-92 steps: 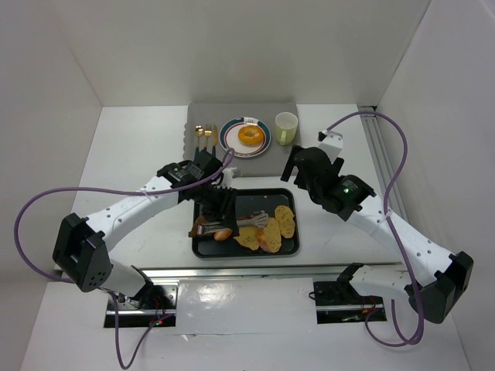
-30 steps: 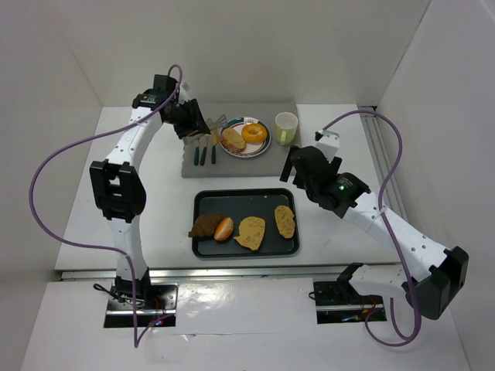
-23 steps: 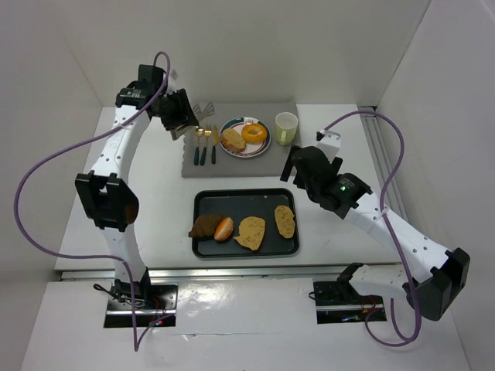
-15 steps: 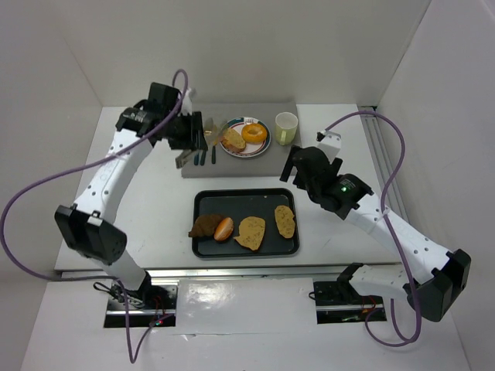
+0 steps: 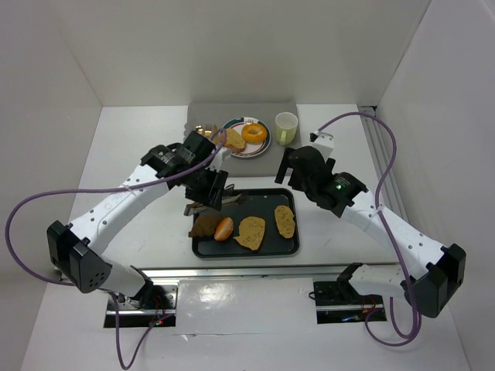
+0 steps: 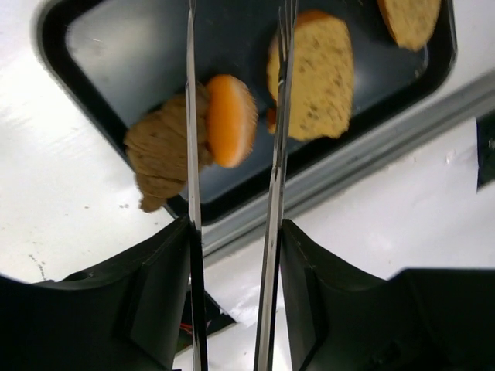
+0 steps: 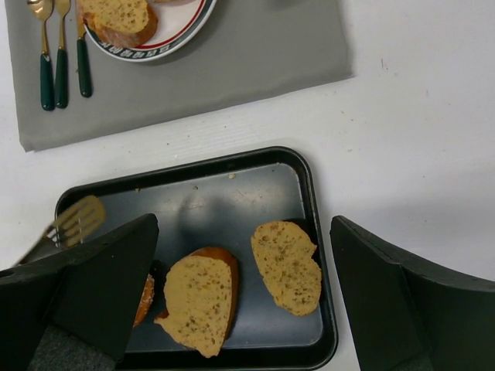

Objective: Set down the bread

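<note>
- Left pincer (image 6: 234,232): clamped on a pair of metal tongs (image 7: 77,220), one finger pressed against the outside of each blade. The blades stand apart with nothing held between them.
- Left wrist view: the orange roll (image 6: 232,120) sits in the gap between the two blades, lower down on the tray. Blade tips run out of frame, so I cannot tell whether they touch anything.
- Brown piece (image 6: 158,154): touches the roll and lies mostly outside the left blade.
- Seeded slice (image 6: 317,77): just outside the right blade and beside the roll.
- Second slice (image 7: 288,267): further along the tray, towards its right end, apart from the tongs.
- All four pieces lie on the black tray (image 5: 255,202). Top view puts the left pincer over the tray's far-left corner.
- Right pincer (image 7: 244,228): fingers spread wide with nothing between them, hanging above the tray's far-right part.
- Beyond the tray: grey mat (image 7: 255,62) carrying a plate (image 5: 265,143).
- One bread slice (image 7: 116,15) already lies on the plate's left half, with a ring-shaped piece (image 5: 253,133) beside it.
- Green-handled cutlery (image 7: 46,69) lies left of the plate, and a pale cup (image 5: 286,127) stands to its right.
- Everything rests on the white counter (image 7: 418,139).
</note>
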Action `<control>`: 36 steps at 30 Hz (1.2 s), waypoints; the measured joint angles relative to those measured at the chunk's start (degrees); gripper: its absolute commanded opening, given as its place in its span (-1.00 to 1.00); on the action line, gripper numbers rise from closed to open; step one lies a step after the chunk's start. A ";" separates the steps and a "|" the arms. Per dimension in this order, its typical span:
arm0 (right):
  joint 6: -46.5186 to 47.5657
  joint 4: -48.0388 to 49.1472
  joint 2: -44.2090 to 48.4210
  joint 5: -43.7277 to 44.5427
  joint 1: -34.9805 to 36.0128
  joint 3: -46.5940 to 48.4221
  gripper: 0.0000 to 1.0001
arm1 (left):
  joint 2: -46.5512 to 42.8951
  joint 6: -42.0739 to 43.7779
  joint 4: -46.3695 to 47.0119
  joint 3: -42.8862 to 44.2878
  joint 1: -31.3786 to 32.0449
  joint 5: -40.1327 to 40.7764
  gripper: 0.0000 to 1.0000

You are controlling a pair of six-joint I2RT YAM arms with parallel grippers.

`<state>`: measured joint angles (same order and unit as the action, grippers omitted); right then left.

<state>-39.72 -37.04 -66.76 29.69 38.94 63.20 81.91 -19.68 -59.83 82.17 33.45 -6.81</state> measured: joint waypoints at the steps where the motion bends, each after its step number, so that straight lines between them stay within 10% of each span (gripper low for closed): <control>1: 0.04 0.00 -0.09 -0.24 0.00 0.00 0.99 | 0.00 -0.04 -0.24 -0.09 1.16 -0.35 0.24; 21: 0.66 0.15 -0.11 -1.09 0.00 -0.96 0.99 | 7.87 -4.20 2.25 -7.82 6.38 -7.28 0.13; 30: 0.63 0.15 -0.11 -1.07 0.00 -1.46 0.99 | 8.07 -2.71 1.22 -6.69 6.08 -10.47 -0.97; 36: 0.63 0.15 -0.11 -1.05 0.00 -1.73 0.99 | 8.07 -2.56 -0.70 -1.75 4.35 -10.78 -1.00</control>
<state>-39.09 -36.88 -66.87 28.64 38.94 61.47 89.97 -22.24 -60.53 80.42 37.80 -17.58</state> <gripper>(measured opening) 0.993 0.114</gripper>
